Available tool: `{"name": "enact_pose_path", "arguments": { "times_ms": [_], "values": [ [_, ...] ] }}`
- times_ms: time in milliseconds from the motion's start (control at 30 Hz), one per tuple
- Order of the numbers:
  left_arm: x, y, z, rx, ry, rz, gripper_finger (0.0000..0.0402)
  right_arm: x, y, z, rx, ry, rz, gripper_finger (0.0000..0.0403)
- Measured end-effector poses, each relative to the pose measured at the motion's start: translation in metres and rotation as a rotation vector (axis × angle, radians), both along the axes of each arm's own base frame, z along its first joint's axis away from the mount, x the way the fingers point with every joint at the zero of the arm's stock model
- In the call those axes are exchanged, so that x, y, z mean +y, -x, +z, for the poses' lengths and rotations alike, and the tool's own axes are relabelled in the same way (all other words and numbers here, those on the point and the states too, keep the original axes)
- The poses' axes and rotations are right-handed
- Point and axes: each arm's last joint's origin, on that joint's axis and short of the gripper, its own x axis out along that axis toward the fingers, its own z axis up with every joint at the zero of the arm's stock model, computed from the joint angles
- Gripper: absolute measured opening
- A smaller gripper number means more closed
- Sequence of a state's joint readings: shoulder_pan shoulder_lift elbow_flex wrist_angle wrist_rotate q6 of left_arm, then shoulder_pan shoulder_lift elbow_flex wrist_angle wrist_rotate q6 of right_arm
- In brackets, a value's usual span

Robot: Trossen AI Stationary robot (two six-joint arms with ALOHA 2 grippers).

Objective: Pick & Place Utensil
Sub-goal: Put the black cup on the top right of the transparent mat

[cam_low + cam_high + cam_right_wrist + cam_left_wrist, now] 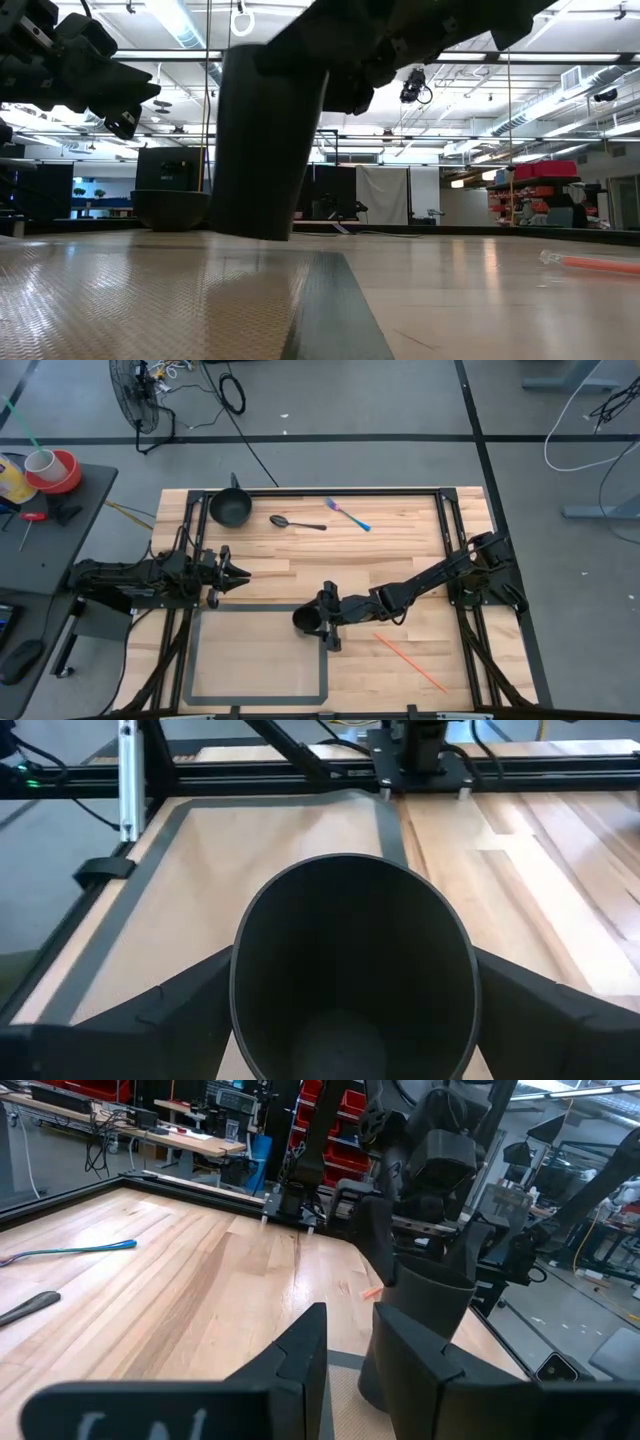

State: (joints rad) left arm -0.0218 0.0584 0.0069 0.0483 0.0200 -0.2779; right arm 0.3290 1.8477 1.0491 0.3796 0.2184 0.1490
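Left hand [240, 575] sat at left-centre of the high view, fingers spread and gripping nothing, just above the upper-left corner of the grey taped rectangle [190, 660] on the table [400, 550]. Black bowl [230, 508] was at upper left of the table, dark spoon [297, 522] just right of it, then the fork [347, 514] with a blue handle further right, all well apart from both hands. Right hand [322, 618] was at centre, clenched on the black cup [306, 621] at the rectangle's upper-right corner; in the low view the cup [268, 140] hung tilted, whether it touched the table unclear. Orange straw [410, 662] lay at lower right of the table.
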Motion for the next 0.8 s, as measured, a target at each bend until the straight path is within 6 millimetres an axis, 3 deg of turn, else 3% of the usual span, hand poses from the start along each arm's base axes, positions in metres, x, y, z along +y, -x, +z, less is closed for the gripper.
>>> {"name": "enact_pose_path", "arguments": {
  "times_ms": [533,800],
  "values": [
    [0.0,0.0,0.0,0.0,0.0,0.0,0.009,-0.001,-0.012,-0.001,0.068,0.034,0.009,0.0342],
    [0.0,0.0,0.0,0.0,0.0,0.0,0.009,0.0,-0.014,-0.006,0.078,0.022,-0.001,0.0394]
  ]
}}
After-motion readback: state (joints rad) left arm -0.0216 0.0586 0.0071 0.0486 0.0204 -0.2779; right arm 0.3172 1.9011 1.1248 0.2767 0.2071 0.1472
